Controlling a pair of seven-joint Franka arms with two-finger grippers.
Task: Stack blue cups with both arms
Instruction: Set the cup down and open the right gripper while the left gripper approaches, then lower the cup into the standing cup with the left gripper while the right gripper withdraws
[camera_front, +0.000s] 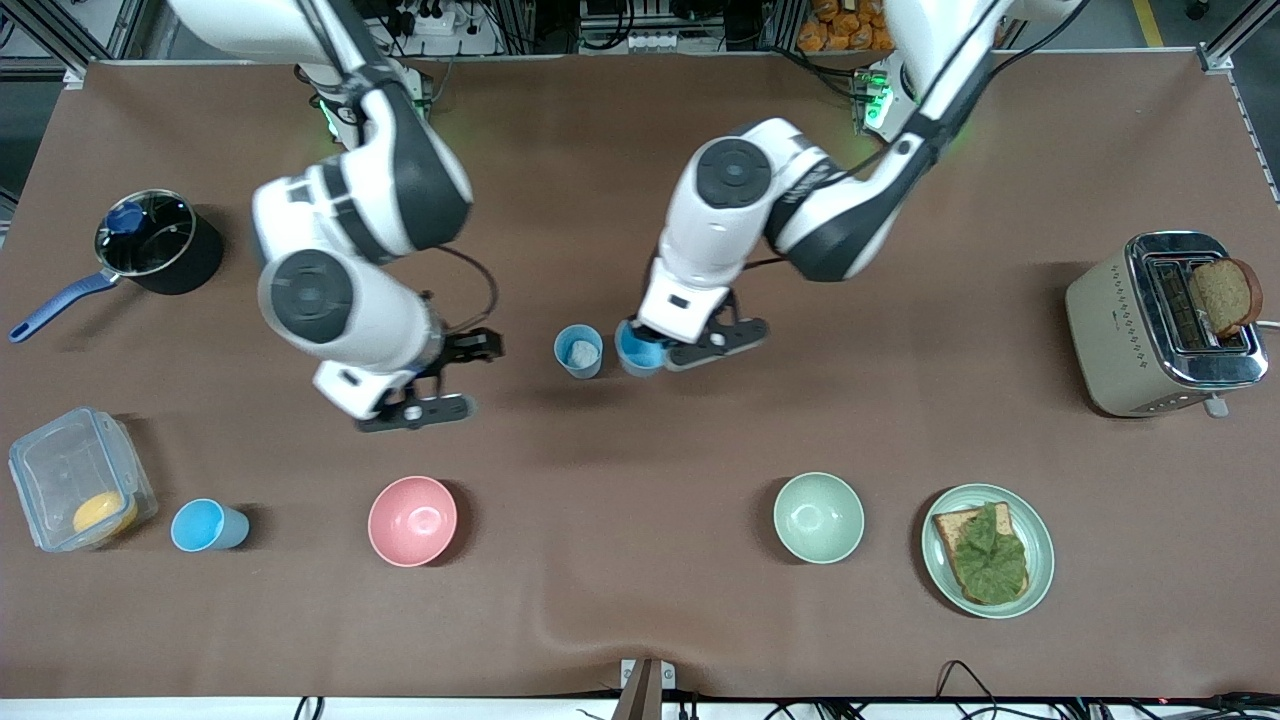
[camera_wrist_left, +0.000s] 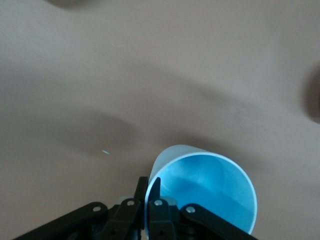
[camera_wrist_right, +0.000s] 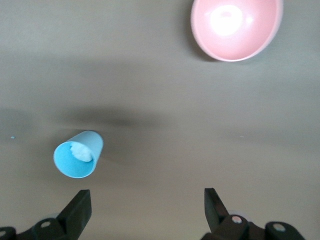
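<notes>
My left gripper (camera_front: 662, 350) is shut on the rim of a blue cup (camera_front: 638, 352), one finger inside and one outside; the left wrist view shows the gripper (camera_wrist_left: 148, 185) and the cup's bright blue inside (camera_wrist_left: 205, 192). A second blue cup (camera_front: 579, 351) with something white in it stands right beside the held one, toward the right arm's end. My right gripper (camera_front: 484, 376) is open and empty beside that cup. In the right wrist view the gripper (camera_wrist_right: 146, 200) is apart from the cup (camera_wrist_right: 77, 156). A third blue cup (camera_front: 205, 525) is near the plastic container.
A pink bowl (camera_front: 412, 520) (camera_wrist_right: 235, 27) and a pale green bowl (camera_front: 818, 517) sit nearer the front camera. A plate (camera_front: 1040, 545) holds toast with lettuce. A toaster (camera_front: 1165, 325) stands at the left arm's end. A black pot (camera_front: 160, 243) and a plastic container (camera_front: 60, 460) are at the right arm's end.
</notes>
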